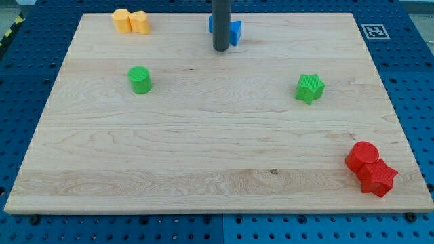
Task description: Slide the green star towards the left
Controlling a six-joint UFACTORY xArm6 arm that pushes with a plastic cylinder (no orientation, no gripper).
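The green star lies on the wooden board at the view's right of centre. My tip is at the view's top centre, the dark rod rising out of the frame. It stands well to the upper left of the star and does not touch it. A blue block sits right behind the rod, partly hidden by it.
A green cylinder stands at the left. An orange block and a yellow block touch at the top left. A red cylinder and a red star touch at the bottom right corner.
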